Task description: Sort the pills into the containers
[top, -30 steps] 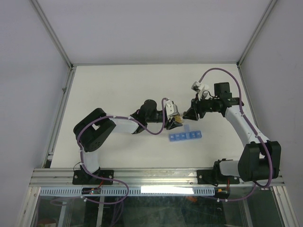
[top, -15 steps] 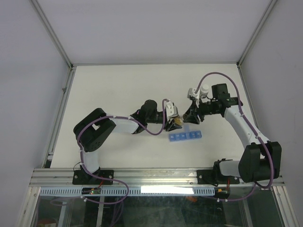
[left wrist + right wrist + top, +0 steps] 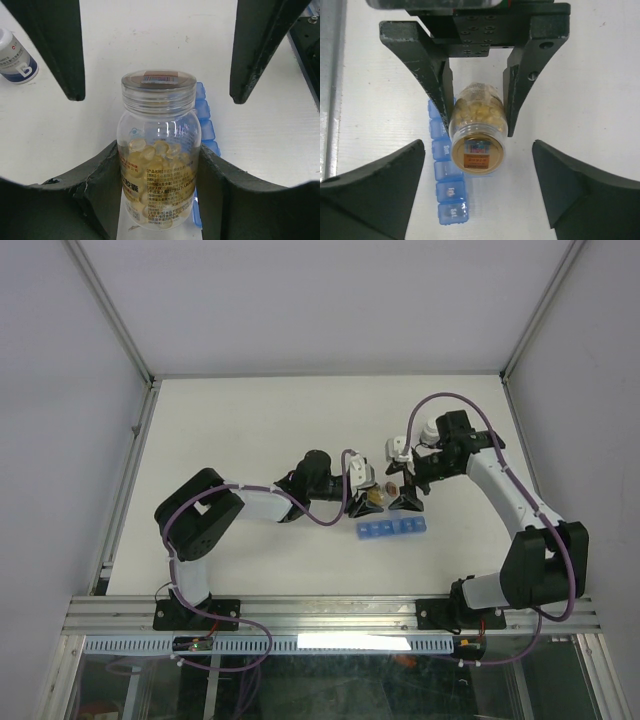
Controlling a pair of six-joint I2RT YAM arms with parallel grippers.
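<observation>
Left claw (image 3: 478, 125) clamps clear bottle (image 3: 157, 172) w/ pills (image 3: 150, 150), blocking pt of blue organizer (image 3: 449, 191). Right claw (image 3: 157, 97) spread wide, facing cap (image 3: 477, 155). Small white bottle (image 3: 15, 57) cut off.

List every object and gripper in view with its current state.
left gripper: shut on the clear pill bottle
clear pill bottle: part full of pills, top covered
right gripper: open, jaws either side of the bottle's top, not touching
pill organizer: lying flat, one lid open
small white bottle: capped, untouched
</observation>
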